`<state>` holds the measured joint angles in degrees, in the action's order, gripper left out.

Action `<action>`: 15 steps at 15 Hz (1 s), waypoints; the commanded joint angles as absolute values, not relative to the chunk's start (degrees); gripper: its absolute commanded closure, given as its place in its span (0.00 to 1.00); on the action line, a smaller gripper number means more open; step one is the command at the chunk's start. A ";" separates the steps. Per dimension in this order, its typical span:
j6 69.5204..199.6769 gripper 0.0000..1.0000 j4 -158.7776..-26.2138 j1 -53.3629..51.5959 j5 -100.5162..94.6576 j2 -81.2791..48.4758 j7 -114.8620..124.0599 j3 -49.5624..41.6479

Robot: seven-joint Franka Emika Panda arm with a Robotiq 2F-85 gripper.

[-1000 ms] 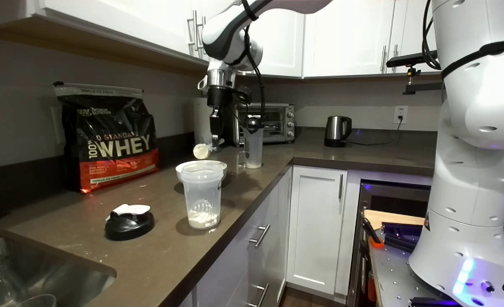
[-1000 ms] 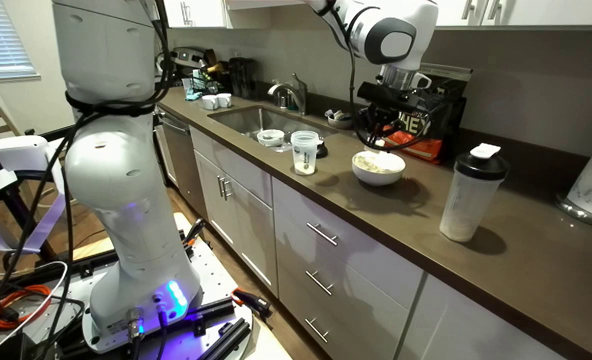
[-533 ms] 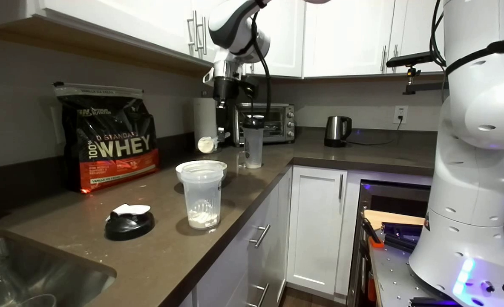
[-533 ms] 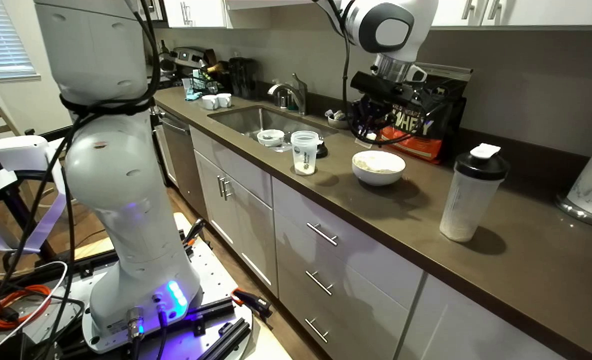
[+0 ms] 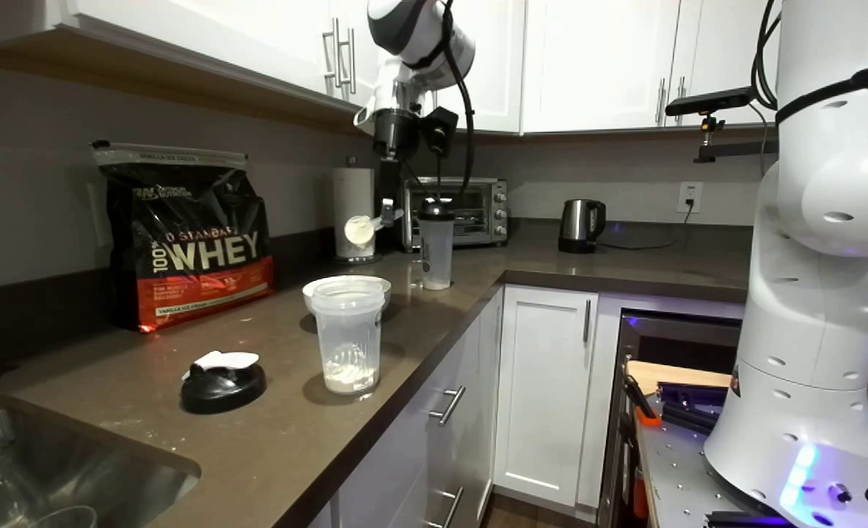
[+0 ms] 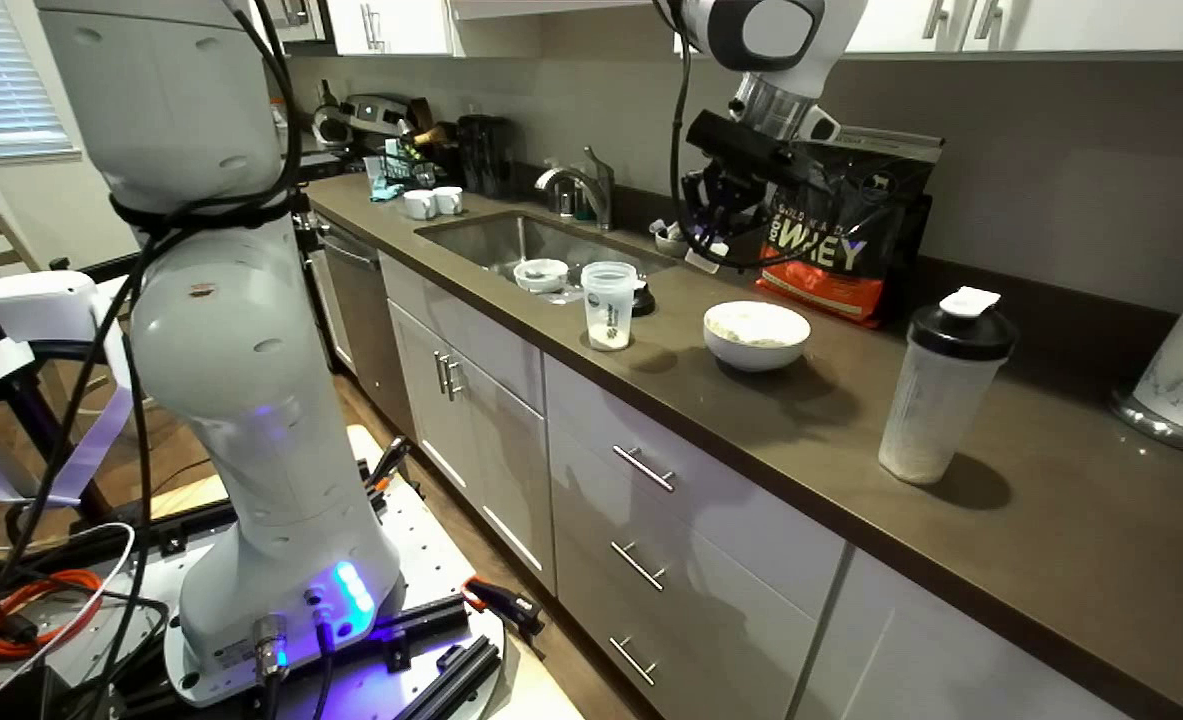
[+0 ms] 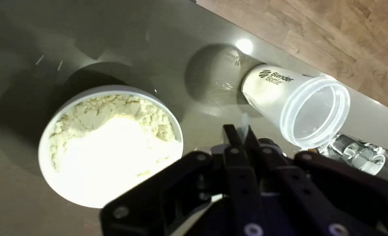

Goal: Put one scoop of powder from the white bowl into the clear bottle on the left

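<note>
The white bowl point(image 6: 751, 357) of pale powder point(image 7: 85, 116) stands on the counter. In an exterior view the bowl point(image 5: 387, 295) is partly hidden behind the open clear bottle point(image 5: 349, 330). This bottle point(image 6: 608, 290) stands upright, lidless, left of the bowl, with some powder in its bottom. The wrist view shows the bottle's open mouth and the bowl side by side. My gripper point(image 5: 388, 213) is shut on the handle of the small white scoop point(image 5: 360, 231), which holds powder. It is above the counter, clear of bowl and bottle. The wrist view shows only the handle between the fingertips point(image 7: 241, 131).
A similar bottle with a black lid point(image 6: 951, 380) stands farther along the counter. A black lid point(image 5: 222, 385) lies near the sink point(image 5: 74, 469). A whey bag point(image 5: 191, 242) stands by the wall, a paper-towel roll point(image 5: 353, 198) behind. The counter's front edge runs close to the open bottle.
The gripper has risen from above the bowl with the loaded scoop. It has moved away from the bowl towards the sink side and tilted. Bowl and bottles have not moved.
</note>
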<state>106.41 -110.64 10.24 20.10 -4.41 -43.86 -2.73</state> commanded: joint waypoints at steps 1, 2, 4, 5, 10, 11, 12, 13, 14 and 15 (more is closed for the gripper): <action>104.36 0.99 -111.69 9.22 22.02 -1.81 -45.60 -3.50; 104.51 0.99 -111.95 8.93 21.78 -1.28 -45.45 -3.45; 105.33 0.99 -112.44 8.19 21.40 -0.32 -44.86 -3.33; 105.60 0.99 -112.76 7.77 21.40 0.22 -44.78 -3.22; 106.24 0.99 -115.67 5.21 21.00 3.49 -44.97 -2.74; 106.41 0.99 -116.49 4.69 20.95 4.22 -45.03 -2.66; 106.42 0.99 -117.19 4.17 20.88 4.92 -45.03 -2.60; 106.58 0.99 -118.04 3.64 20.91 5.65 -45.05 -2.55; 106.68 0.99 -118.78 3.15 20.90 6.32 -45.06 -2.52; 106.77 0.99 -119.55 2.65 20.84 6.92 -45.06 -2.45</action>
<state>105.49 -115.90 3.85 20.45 3.58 -43.96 -2.40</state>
